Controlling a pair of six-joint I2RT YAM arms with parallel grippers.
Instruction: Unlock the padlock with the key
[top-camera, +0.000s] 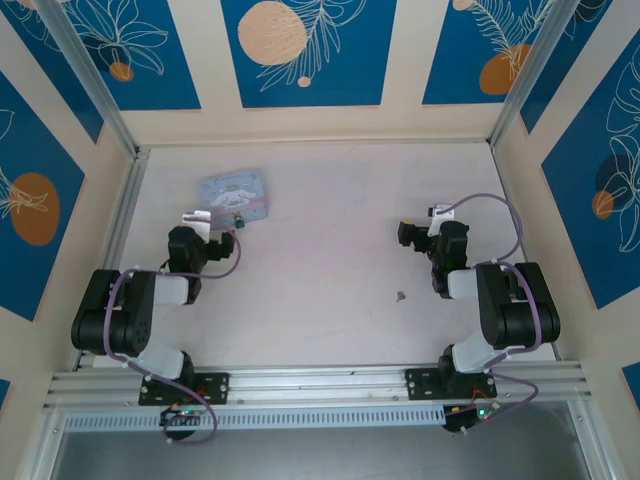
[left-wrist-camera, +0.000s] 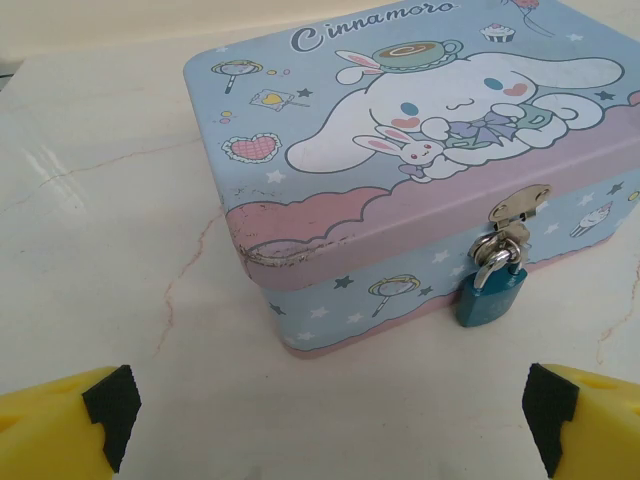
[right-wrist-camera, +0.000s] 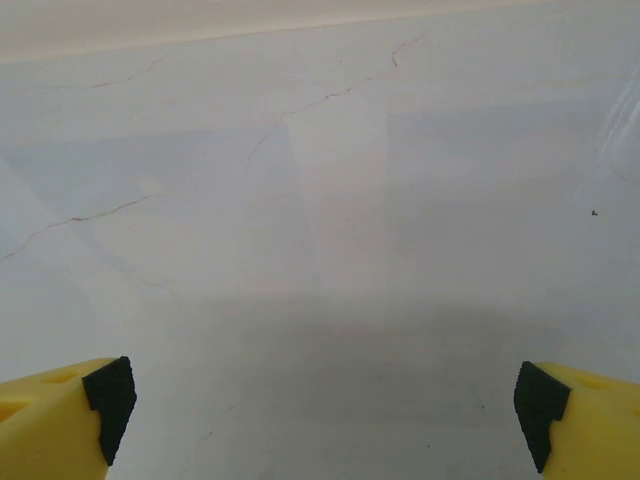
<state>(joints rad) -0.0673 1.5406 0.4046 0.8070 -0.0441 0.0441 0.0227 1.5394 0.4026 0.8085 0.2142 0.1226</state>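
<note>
A tiny teal-blue padlock (left-wrist-camera: 490, 296) hangs from the silver hasp on the front of the pale blue cartoon tin (left-wrist-camera: 400, 150); from above the padlock (top-camera: 238, 220) is a speck at the tin's (top-camera: 233, 191) near edge. My left gripper (left-wrist-camera: 330, 425) stands open just short of the tin, with bare table between its yellow fingers (left-wrist-camera: 60, 425). From above, the left gripper (top-camera: 215, 240) points at the padlock. The small dark key (top-camera: 399, 296) lies on the table, near and left of my right gripper (top-camera: 412, 235). My right gripper (right-wrist-camera: 325, 415) is open over bare table.
The white marbled table (top-camera: 320, 250) is walled in on three sides by cream and blue panels, and an aluminium rail (top-camera: 320, 380) carries both arm bases at the near edge. Open tabletop lies between the two arms.
</note>
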